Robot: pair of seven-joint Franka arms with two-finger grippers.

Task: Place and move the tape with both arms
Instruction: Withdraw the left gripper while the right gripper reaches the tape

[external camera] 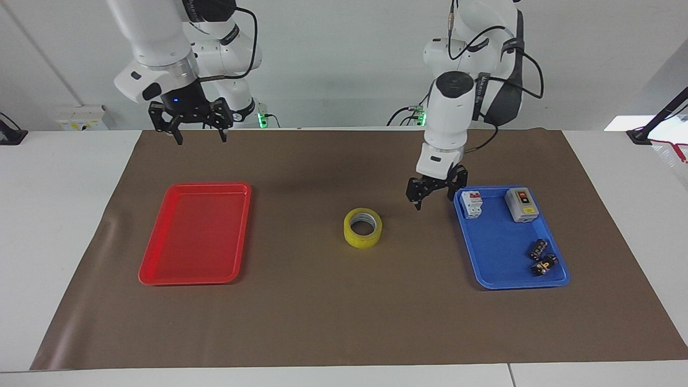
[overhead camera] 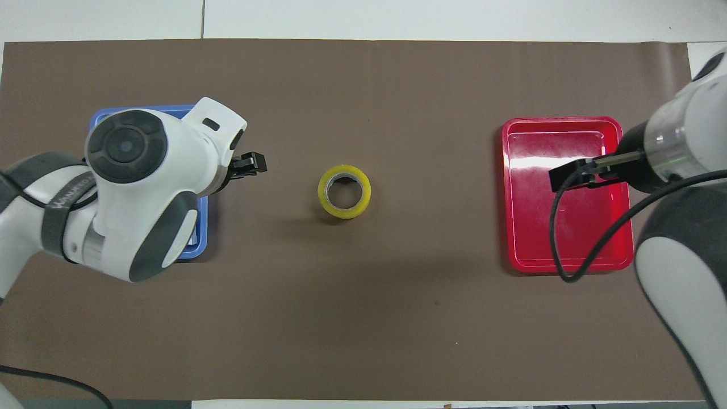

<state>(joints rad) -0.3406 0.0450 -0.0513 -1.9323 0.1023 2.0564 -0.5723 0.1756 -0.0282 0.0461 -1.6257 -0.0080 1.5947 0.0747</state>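
Counts: one tape roll, two trays, two arms in play, four small items in the blue tray.

The right gripper [external camera: 196, 129] hangs high in the air over the red tray's inner side, jaws spread wide and empty. The left gripper [external camera: 436, 192] hangs above the mat just beside the blue tray [external camera: 497, 252], at that tray's inner long side, near its middle, jaws spread and holding nothing.

Blue tray, toward the left arm's end: a white circuit breaker [external camera: 472, 204] and a grey switch box [external camera: 521, 205] sit nearest the robots; two small dark parts [external camera: 542, 258] lie close together farther out.

Mid-table, the tape [external camera: 363, 227] lies flat on the mat, hole up, touched by neither gripper; it lies between the two trays and well apart from both.

The red tray [external camera: 194, 234], toward the right arm's end, holds nothing.

Open mat surrounds the tape on every side. Farthest from the robots, a broad band of bare mat runs to its edge, then a white table [external camera: 269, 376] strip.
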